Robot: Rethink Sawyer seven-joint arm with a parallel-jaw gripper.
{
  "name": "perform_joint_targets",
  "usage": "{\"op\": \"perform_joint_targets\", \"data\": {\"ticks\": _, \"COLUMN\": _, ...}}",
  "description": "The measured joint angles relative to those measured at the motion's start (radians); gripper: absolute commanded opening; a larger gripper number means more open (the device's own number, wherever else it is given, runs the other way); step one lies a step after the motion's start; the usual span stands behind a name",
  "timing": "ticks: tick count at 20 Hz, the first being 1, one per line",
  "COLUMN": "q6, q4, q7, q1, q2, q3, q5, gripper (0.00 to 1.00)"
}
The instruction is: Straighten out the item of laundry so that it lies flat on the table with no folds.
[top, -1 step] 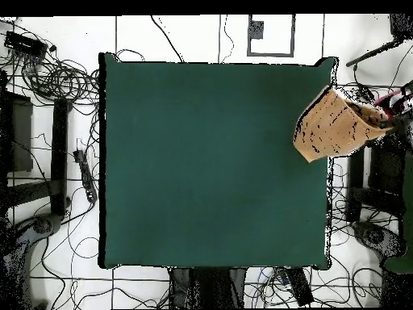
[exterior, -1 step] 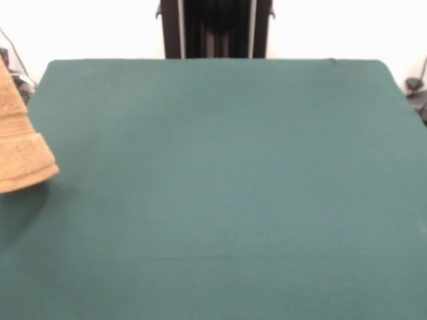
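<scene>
Hanging towel (exterior, -1 step: 20,150) over green table (exterior, -1 step: 220,200) edge

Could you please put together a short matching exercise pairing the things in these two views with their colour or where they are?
Things:
1. towel
2. table
3. cables
4. pedestal

Descriptions:
A. dark green
B. tan, hanging over a table edge, not lying flat
C. black, tangled on the floor
D. dark, upright behind the table's far edge

Pairs: 1-B, 2-A, 3-C, 4-D
</scene>
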Motion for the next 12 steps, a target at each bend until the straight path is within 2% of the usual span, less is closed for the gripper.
{"op": "perform_joint_targets", "data": {"ticks": 6, "q6": 0.019, "q4": -0.136, "q7": -0.059, "q1": -0.010, "q2": 0.097, "q3": 0.035, "q5": -0.059, "gripper": 0.00}}
{"op": "perform_joint_targets", "data": {"ticks": 12, "q6": 0.018, "q4": -0.168, "q7": -0.063, "q1": -0.006, "q2": 0.140, "q3": 0.052, "q5": -0.070, "gripper": 0.00}}
